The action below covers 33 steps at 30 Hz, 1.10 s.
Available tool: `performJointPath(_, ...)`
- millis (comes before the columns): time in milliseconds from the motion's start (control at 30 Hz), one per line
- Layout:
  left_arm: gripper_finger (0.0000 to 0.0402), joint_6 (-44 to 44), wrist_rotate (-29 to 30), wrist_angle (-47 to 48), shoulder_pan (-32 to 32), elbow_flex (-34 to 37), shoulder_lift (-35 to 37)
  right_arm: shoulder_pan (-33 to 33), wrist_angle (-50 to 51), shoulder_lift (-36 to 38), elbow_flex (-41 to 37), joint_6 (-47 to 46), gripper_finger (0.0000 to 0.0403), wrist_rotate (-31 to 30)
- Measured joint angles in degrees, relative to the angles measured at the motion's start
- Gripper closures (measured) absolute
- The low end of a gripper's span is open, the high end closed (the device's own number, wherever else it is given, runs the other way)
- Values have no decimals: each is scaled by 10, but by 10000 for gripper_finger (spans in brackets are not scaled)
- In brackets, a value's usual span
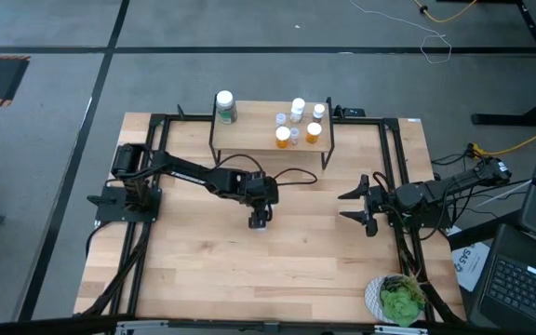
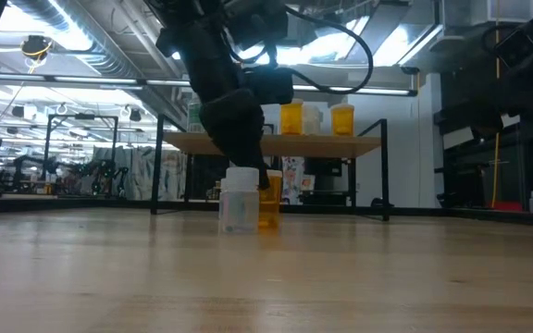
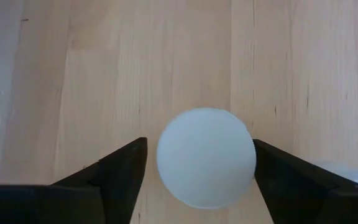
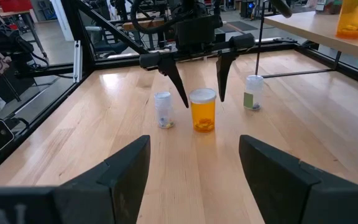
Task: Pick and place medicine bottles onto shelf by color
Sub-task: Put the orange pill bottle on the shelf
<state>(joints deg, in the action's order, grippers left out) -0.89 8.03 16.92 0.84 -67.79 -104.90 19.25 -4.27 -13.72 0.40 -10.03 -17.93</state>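
Observation:
An orange bottle with a white cap [image 4: 203,112] stands upright on the table's middle. My left gripper [image 1: 260,221] points down over it, open, one finger on each side of the cap [image 3: 206,157]; I see no touch. A small clear bottle [image 4: 162,110] and a small green-labelled bottle [image 4: 252,92] stand on the table on either side of it. The wooden shelf [image 1: 254,138] at the far side carries a larger white-capped bottle [image 1: 225,107] and several small bottles [image 1: 297,121]. My right gripper [image 1: 347,206] waits open at the right.
The shelf's black legs [image 2: 384,171] stand behind the bottles. A green plant in a white pot [image 1: 396,300] sits at the near right corner. A black frame [image 1: 394,167] runs around the tabletop. Bare wood lies between the two grippers and toward the near edge.

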Motion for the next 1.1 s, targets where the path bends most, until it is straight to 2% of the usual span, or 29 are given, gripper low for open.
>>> performJointPath(367,189,0,0,-1,0,0,0,0,1,0,0,0,155,0)
performJointPath(567,200,-1,0,23,0,-23,0,0,1,0,0,0,155,0)
performJointPath(700,200,4,2,98,-2,-87,0,0,1,0,0,0,155,0)
performJointPath(1000,200,35,7,319,-42,-288,0,0,1,0,0,0,155,0)
performJointPath(1100,200,57,36,398,-67,-353,0,0,1,0,0,0,155,0)
